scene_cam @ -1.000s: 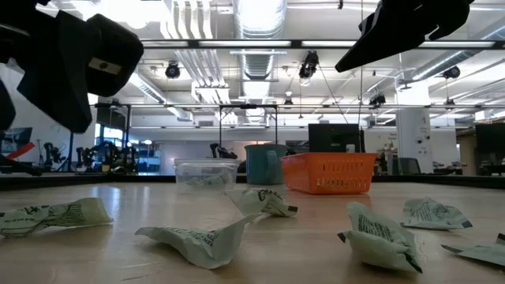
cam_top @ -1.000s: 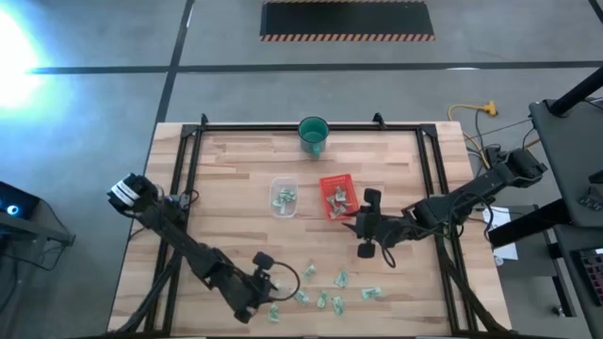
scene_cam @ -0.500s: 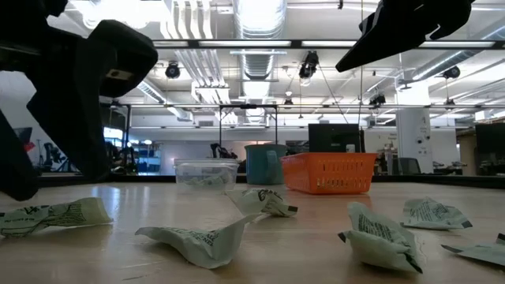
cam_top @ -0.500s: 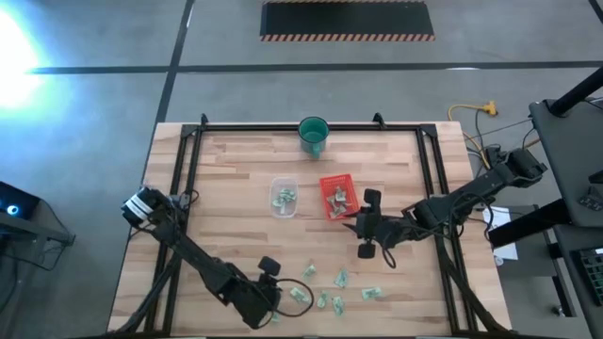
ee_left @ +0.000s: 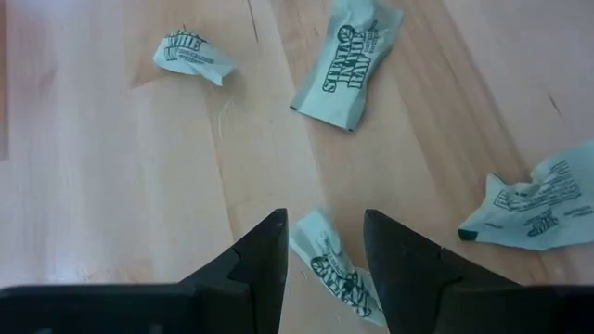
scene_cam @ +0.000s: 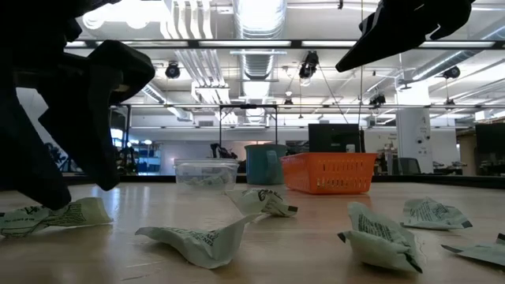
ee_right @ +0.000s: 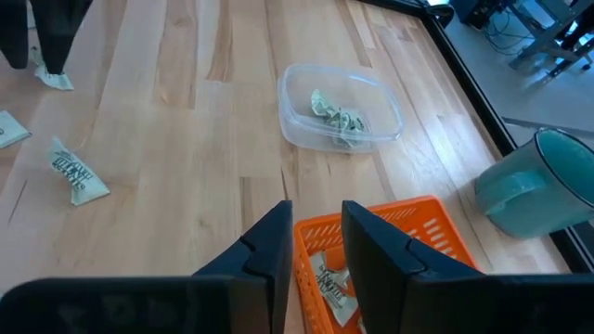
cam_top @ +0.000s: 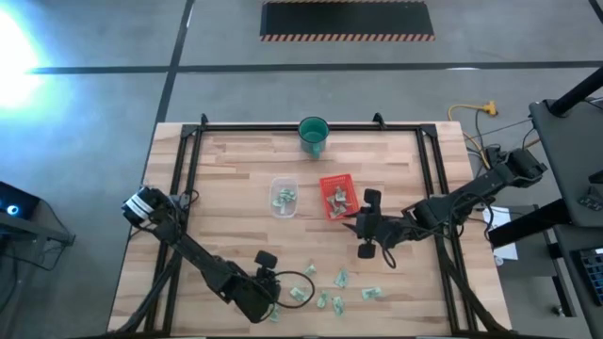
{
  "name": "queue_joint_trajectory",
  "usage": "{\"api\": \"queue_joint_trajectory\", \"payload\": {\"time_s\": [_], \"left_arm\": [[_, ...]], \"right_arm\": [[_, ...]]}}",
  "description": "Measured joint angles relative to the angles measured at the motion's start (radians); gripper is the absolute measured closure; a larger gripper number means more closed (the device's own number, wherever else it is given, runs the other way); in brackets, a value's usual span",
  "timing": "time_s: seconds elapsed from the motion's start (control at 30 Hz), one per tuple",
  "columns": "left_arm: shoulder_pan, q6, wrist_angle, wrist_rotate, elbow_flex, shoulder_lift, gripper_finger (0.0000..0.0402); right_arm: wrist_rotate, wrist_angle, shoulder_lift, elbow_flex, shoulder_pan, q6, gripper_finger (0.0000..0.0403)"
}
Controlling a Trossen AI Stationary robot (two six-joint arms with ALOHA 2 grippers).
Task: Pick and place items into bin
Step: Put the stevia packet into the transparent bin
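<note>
Several crumpled pale green-and-white packets lie on the wooden table near its front edge [cam_top: 341, 279] [scene_cam: 379, 235]. My left gripper [ee_left: 323, 223] [cam_top: 273, 305] stands open, pointing steeply down, one finger on either side of one packet [ee_left: 330, 267] that lies flat on the wood. In the low view that packet [scene_cam: 57, 214] lies just under the dark fingers; whether they touch it I cannot tell. My right gripper [ee_right: 316, 218] [cam_top: 358, 224] hovers mostly closed just over the near rim of the orange tray [ee_right: 394, 213], which holds a few packets.
A clear plastic tub [cam_top: 284, 198] with packets inside stands left of the orange tray [cam_top: 324, 181]. A teal cup [cam_top: 313, 135] stands at the far edge. Black frame rails [cam_top: 188, 188] run along the table's sides. Bare wood lies between the tub and the loose packets.
My left gripper has sunk toward the table near the front edge and tipped more steeply downward, ending over the leftmost packet. Its finger gap looks unchanged. The packets have stayed where they were.
</note>
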Motion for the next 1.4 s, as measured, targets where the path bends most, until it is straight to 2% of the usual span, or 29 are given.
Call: {"api": "queue_joint_trajectory", "payload": {"time_s": [0.37,1.0,1.13,1.4], "left_arm": [[0.003,-0.021,0.002,0.02,-0.016,0.0,0.0275],[0.018,-0.044,0.009,0.039,-0.053,0.0,0.0277],[0.019,-0.03,0.005,0.039,-0.055,0.0,0.0305],[0.02,0.024,-0.008,0.03,-0.057,0.0,0.0395]], "right_arm": [[0.0,0.0,0.0,0.0,0.0,0.01,0.033],[0.0,0.0,0.0,0.0,0.0,0.01,0.033],[0.001,0.0,0.0,0.0,0.0,0.01,0.033],[0.001,0.0,0.0,0.0,0.0,0.01,0.033]]}}
